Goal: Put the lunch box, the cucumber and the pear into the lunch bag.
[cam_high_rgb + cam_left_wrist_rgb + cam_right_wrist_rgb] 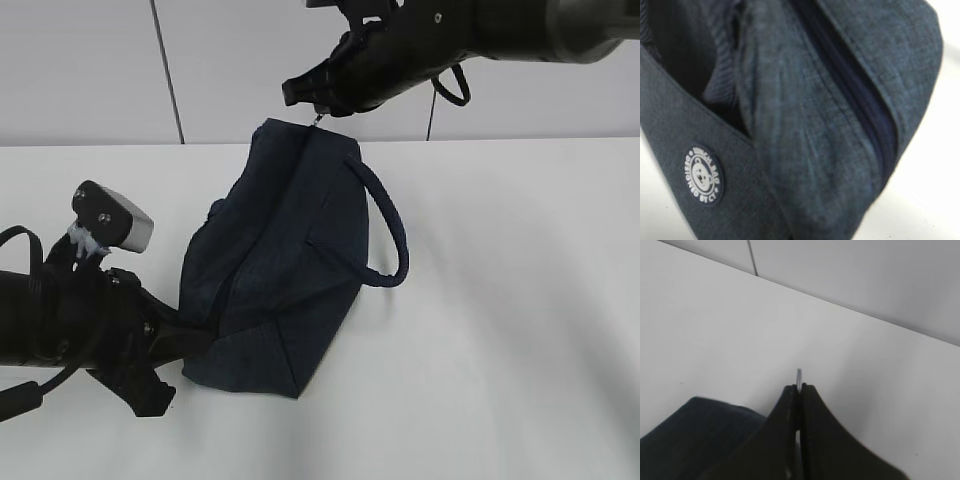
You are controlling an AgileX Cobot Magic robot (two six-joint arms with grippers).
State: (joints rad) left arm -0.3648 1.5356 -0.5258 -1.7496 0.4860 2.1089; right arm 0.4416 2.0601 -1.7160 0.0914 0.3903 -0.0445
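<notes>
Right claw point(799, 390) clamped on the silver zipper ring point(799, 375) at the lunch bag's point(290, 270) end nearest the tabletop's point(520, 300) far edge. Left claw point(185, 340) at the near end, grip unclear. Risks: thin ring slipping free, bag lifting or sliding instead of unzipping.

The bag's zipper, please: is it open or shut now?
Shut along the stretch visible: the zipper runs closed across the bag, and the right gripper pinches its ring pull.
</notes>
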